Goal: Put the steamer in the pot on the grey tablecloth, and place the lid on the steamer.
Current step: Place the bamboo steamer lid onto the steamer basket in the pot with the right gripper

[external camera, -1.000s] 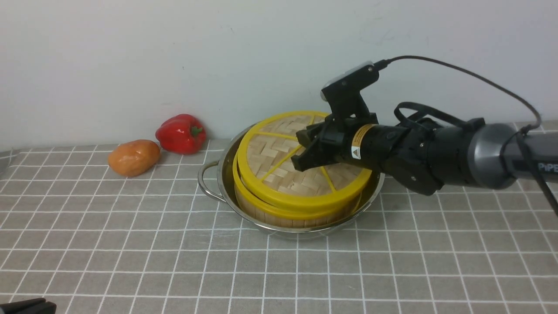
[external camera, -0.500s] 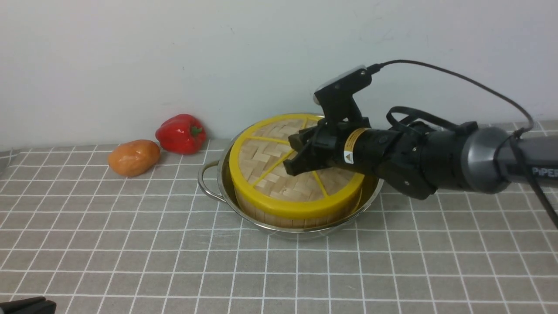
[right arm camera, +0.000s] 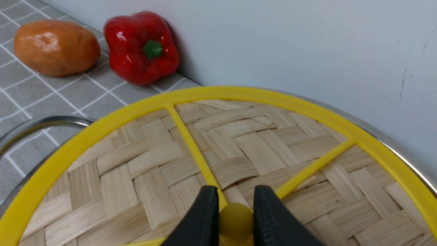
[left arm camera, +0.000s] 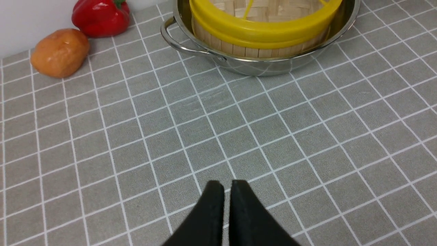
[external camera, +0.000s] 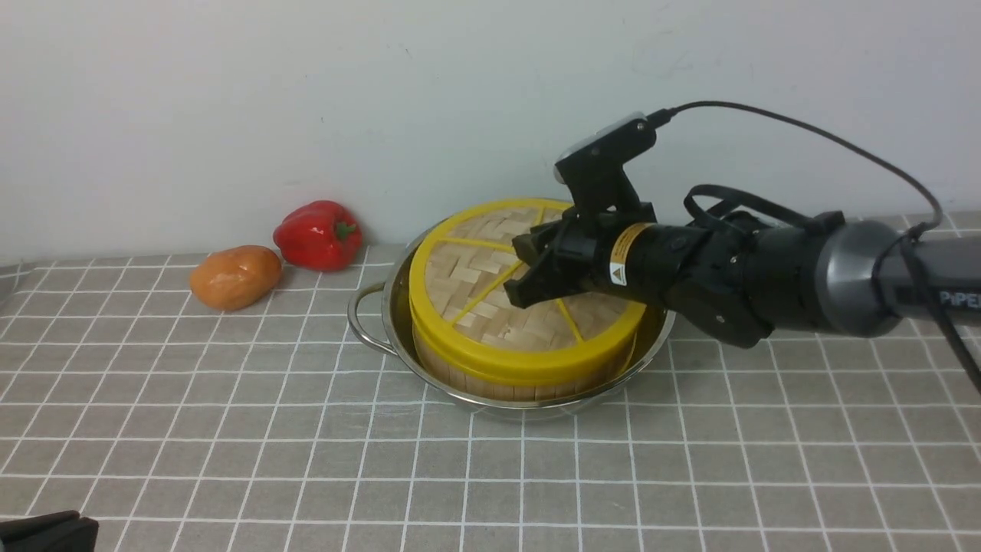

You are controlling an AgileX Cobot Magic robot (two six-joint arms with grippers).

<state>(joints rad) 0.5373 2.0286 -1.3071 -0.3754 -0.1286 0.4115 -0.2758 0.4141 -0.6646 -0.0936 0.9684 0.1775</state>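
Lid over basket: we see the robot's right end effector (external camera: pixel 527 280) pinched on the small yellow knob (right arm camera: pixel 235 217) at the hub of the woven lid (external camera: pixel 467 299), which sits over the steamer (external camera: pixel 498 389). The steamer stands inside the steel pot (external camera: pixel 536 406) on the grey tablecloth (external camera: pixel 306 445), with a red pepper (external camera: pixel 318 234) and a potato (external camera: pixel 235 276) off to the left by the wall. In the left wrist view the lid's rim looks slightly askew on the basket's, so we cannot say it is fully seated. The left end effector (left arm camera: pixel 227 191) hangs high over bare cloth, its jaws all but together and holding nothing. We judge the lid light and stiff, with a smooth plastic rim that is likely slippery. The centre knob looks the surest place to hold it and keep it level. The weave looks thin, so a gentle squeeze should do.
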